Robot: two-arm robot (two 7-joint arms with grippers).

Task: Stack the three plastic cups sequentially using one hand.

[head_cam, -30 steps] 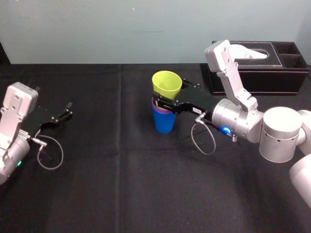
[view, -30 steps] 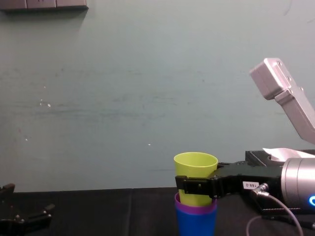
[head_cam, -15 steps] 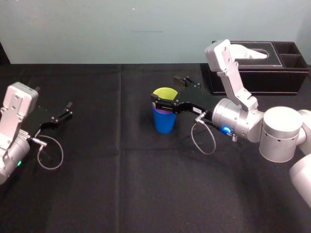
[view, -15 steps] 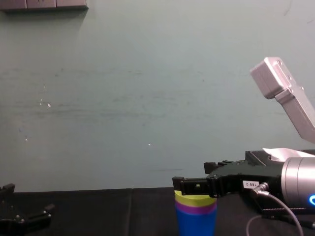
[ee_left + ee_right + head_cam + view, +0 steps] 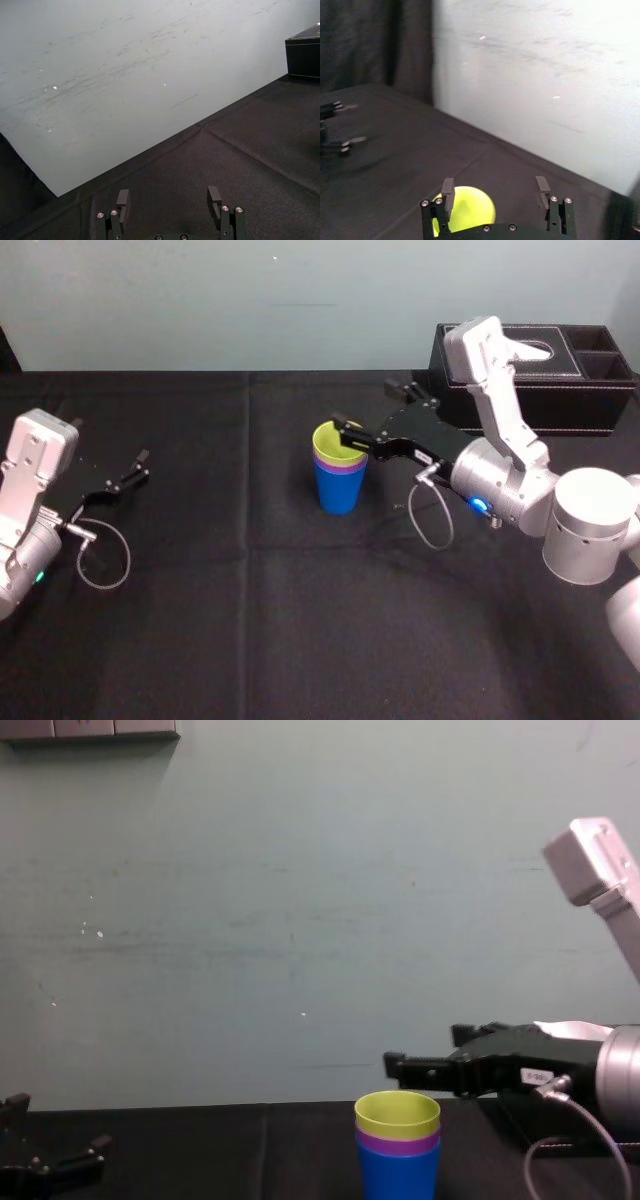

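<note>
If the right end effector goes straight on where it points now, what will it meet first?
Probably nothing: the open right end effector points level just above the yellow-green cup, and beyond looks free.

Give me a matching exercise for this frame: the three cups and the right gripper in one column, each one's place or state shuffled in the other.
Things:
1. yellow-green cup
2. purple cup
3. blue cup
4. right gripper

Places or states:
A. bottom of the stack
B. fingers open, just beside the stack's rim
C. middle of the stack
D. top, nested innermost

Pairs: 1-D, 2-C, 3-A, 4-B.

The left gripper is parked, open, far left.
</note>
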